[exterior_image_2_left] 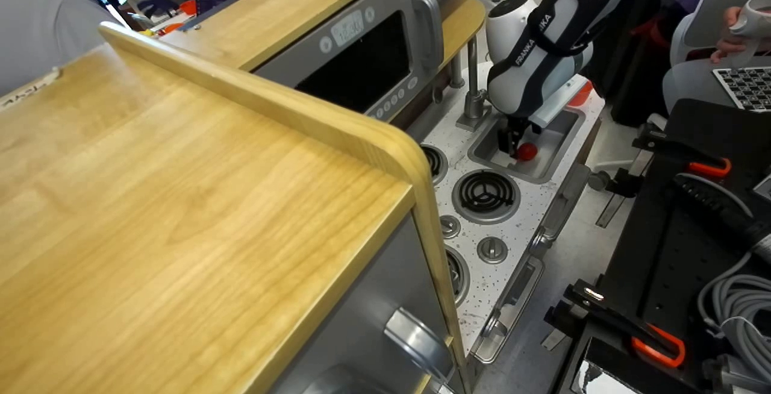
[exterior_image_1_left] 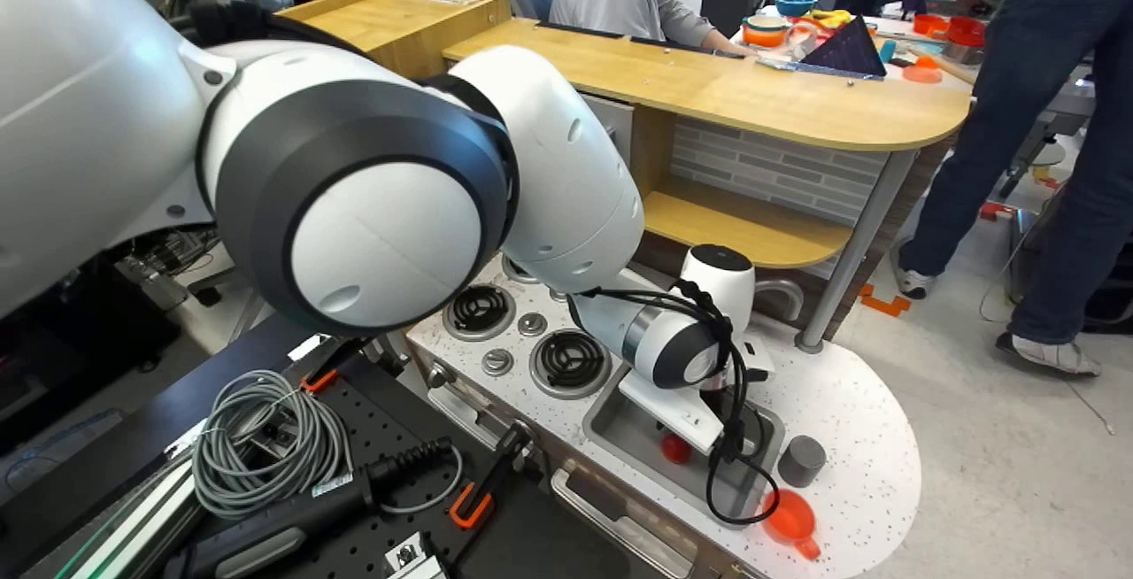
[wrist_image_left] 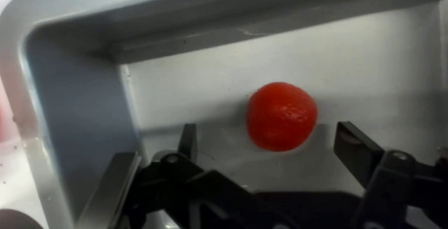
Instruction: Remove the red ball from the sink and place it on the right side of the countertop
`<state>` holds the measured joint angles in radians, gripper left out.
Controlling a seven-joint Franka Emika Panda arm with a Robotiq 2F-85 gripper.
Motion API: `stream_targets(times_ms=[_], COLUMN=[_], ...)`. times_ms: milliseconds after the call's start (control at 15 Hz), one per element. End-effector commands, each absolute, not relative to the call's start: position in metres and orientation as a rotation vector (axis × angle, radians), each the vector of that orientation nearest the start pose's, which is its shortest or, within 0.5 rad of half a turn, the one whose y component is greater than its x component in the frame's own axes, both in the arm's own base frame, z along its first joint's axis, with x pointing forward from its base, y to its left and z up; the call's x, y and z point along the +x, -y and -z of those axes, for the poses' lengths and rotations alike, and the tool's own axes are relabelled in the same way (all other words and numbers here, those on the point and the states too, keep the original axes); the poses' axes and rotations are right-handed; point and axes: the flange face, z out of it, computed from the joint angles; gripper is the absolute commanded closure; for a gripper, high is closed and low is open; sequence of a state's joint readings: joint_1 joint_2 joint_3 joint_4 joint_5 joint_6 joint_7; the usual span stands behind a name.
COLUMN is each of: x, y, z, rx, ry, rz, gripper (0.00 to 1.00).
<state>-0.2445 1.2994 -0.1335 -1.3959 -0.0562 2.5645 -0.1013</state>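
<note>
The jaws stood widely spread over the sink [wrist_image_left: 196, 71] – probably so that the red ball [wrist_image_left: 281, 117], which lay free there, could enter between them.

1. Ball [wrist_image_left: 281, 117]: bright red.
2. Sink [wrist_image_left: 80, 99]: dull grey.
3. Counter [exterior_image_1_left: 859, 428]: white, scattered with dark flecks.
4. Hand [wrist_image_left: 266, 132]: mostly black, as far as I can tell.
5. Stove coils [exterior_image_1_left: 571, 358]: black.
6. Wall panel [exterior_image_1_left: 774, 167]: brick pattern in greys.

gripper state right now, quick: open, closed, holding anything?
Gripper: open, holding nothing; the red, roundish ball lies in the gray rectangular sink, with gaps on both sides of it in the wrist view.
</note>
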Motion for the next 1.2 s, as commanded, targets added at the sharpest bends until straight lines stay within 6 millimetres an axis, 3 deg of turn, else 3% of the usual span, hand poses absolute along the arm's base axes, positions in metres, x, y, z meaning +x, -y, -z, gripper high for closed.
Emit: stream_targets(times_ms=[0,400,467,533,933,1000,1133], x=[0.607,0.600,0.600,0.601,0.608,0.608,0.606], y=[0.221,0.213,0.213,0.214,0.208,0.208,0.211], z=[0.095,0.106,0.106,0.105,0.100,0.099,0.095], rx=[-3.233,-3.197,-3.195,-3.198,-3.209,-3.209,-3.203], ry=[-0.187,-0.205,-0.204,-0.204,-0.168,-0.171,-0.174], rz=[-0.295,-0.375,-0.377,-0.371,-0.346,-0.345,-0.343], gripper=[0.00,0.00,0.09,0.26,0.72,0.78,0.78])
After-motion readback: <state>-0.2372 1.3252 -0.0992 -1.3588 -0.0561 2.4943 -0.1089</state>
